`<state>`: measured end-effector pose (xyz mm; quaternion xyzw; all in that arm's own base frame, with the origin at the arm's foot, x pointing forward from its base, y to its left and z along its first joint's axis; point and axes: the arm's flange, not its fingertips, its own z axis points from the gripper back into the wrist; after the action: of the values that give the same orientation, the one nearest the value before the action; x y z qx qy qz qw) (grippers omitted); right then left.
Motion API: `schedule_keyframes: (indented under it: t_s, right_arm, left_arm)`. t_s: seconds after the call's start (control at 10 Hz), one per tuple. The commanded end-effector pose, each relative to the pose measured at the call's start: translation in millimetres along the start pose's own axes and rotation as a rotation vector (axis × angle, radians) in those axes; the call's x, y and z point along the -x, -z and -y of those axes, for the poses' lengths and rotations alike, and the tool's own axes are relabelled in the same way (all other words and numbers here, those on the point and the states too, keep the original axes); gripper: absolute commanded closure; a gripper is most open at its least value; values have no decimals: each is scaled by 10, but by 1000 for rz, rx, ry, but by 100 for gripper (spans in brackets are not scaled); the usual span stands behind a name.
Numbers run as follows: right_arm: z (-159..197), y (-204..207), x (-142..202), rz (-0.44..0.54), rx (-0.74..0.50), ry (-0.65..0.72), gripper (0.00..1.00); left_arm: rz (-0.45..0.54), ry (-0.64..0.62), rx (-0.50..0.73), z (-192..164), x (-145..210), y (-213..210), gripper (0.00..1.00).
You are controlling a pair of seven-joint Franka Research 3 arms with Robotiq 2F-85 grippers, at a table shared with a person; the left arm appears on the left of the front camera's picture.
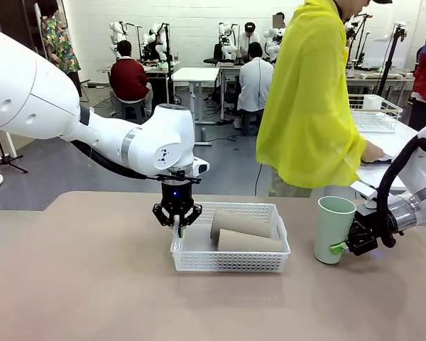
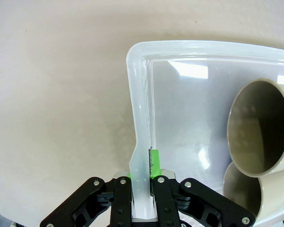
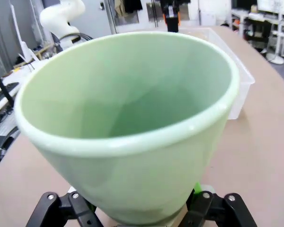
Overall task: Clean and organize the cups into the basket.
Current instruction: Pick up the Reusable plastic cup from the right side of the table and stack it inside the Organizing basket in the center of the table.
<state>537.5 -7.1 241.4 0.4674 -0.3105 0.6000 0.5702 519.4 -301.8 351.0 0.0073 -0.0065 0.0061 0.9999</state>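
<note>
While the left end effector [image 1: 177, 226] [image 2: 142, 171] is closed narrow on the left short rim of the basket [image 1: 231, 261] [image 2: 132, 71], one finger inside the wall and one outside, I log the basket as sitting near the middle of the table [image 1: 92, 284], closer to its far edge. A tan cup [image 1: 241, 224] lies on its side inside, along the far wall. A second tan cup [image 1: 248, 242] lies beside it along the near wall, and the two touch. Both take up the right part of the basket, and in the left wrist view their open mouths face the clamped end. The right end effector [image 1: 343, 246] holds the green cup [image 1: 333, 229] [image 3: 132, 118] low on its wall, pads on either side near the base. That cup is upright, mouth up, near the basket's right end but apart from it, toward the right edge of the table. I cannot tell whether its base touches the table or hangs just above. A person in a yellow top [image 1: 309, 106] stands beyond the far edge, one hand on another table behind.
</note>
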Motion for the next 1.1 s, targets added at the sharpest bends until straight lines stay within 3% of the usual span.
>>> schedule_keyframes:
  t_s: [0.0, 0.2, 0.7, 1.0]
  right_arm:
    - [-99, 111, -186, -157, 165, 24, 79]
    - [-345, 235, -912, -281, 272, 61, 79]
    - [-841, 299, -2505, -337, 361, 54, 79]
    - [-1001, 386, -2852, -340, 364, 69, 79]
  left_arm:
    - [-3, 4, -6, 5, 22, 13, 100]
    - [-3, 4, -6, 5, 22, 13, 100]
    - [-3, 4, -6, 5, 22, 13, 100]
    - [-3, 4, -6, 5, 22, 13, 100]
